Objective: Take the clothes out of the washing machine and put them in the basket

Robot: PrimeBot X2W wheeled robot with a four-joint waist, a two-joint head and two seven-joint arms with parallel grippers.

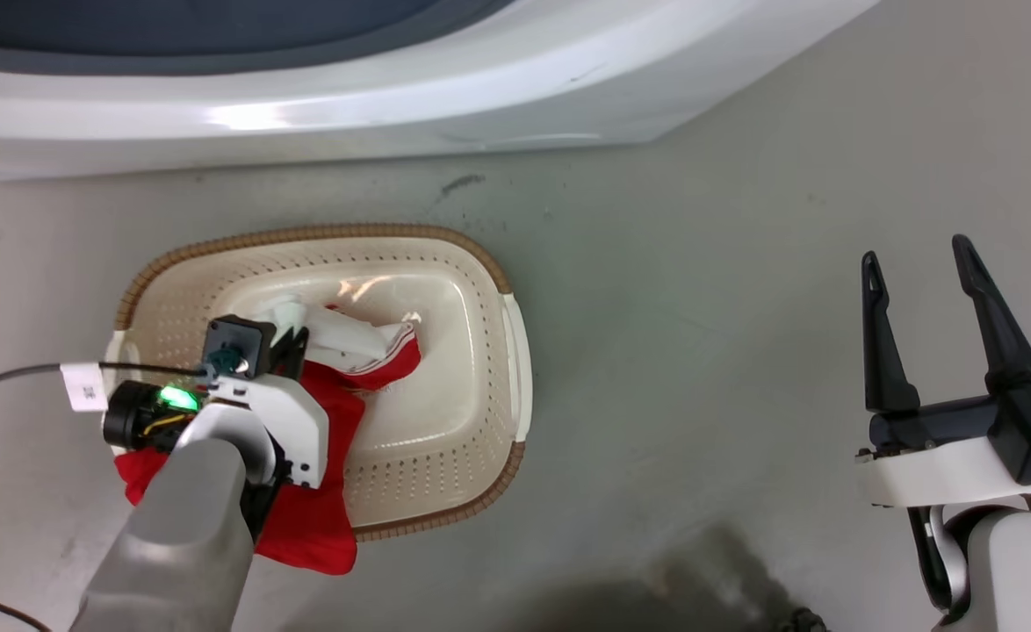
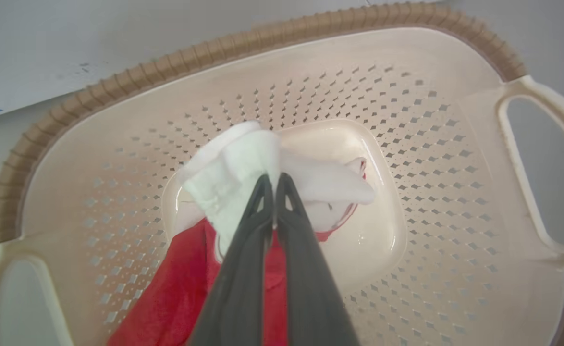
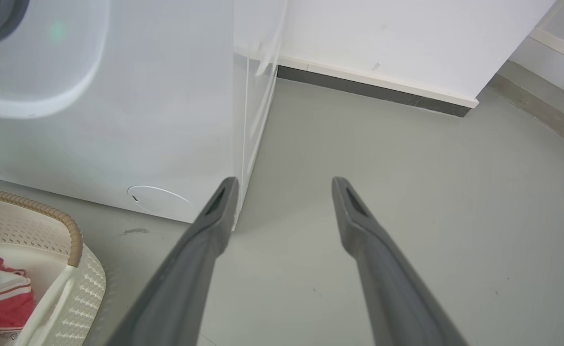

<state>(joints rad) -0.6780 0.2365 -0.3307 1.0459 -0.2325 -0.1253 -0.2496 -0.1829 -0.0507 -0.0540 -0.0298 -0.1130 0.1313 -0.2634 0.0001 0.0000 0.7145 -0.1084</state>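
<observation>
Bright, sharp, soft shadows — glare on washing machine (image 1: pixel 252 114)

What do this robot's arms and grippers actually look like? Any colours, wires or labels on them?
The left gripper and right gripper each have two long dark tapering fingers, slotted near the tips. Forearms are pale grey, wrists white. On the left wrist sit a black camera, a green light and a black cable with a white printed tag.

I count one basket (image 1: pixel 322 233), one washing machine (image 1: pixel 305 96), one red-and-white heap of clothes (image 1: pixel 322 518), and two tools: left tool (image 2: pixel 273 178), right tool (image 1: pixel 917 249).
</observation>
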